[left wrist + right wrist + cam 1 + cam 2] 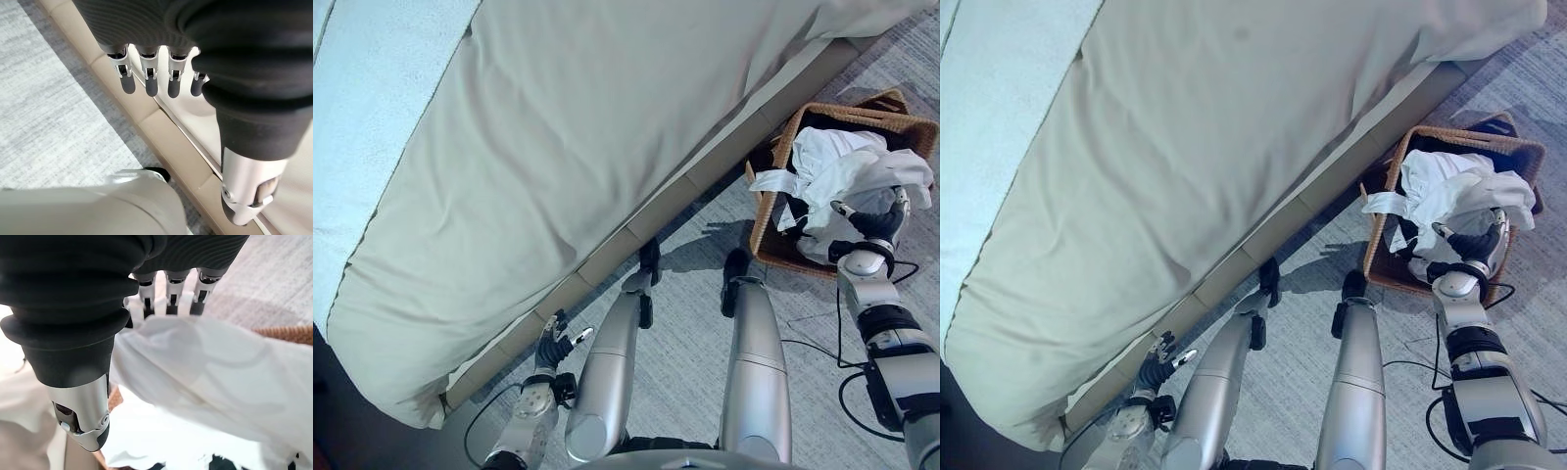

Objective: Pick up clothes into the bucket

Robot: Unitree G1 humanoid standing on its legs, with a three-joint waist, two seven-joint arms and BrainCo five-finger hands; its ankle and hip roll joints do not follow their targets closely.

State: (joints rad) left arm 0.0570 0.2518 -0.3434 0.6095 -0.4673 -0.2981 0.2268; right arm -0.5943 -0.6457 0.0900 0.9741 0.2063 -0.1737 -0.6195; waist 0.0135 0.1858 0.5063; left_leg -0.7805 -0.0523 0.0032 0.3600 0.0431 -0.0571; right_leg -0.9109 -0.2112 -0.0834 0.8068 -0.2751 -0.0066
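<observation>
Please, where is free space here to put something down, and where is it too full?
The bed cover is bare across its wide top. The grey carpet between the bed base and the wicker basket is free too. The basket itself is crowded: white clothes pile above its rim, with the right hand on them. The left hand hangs open by the bed base.
</observation>
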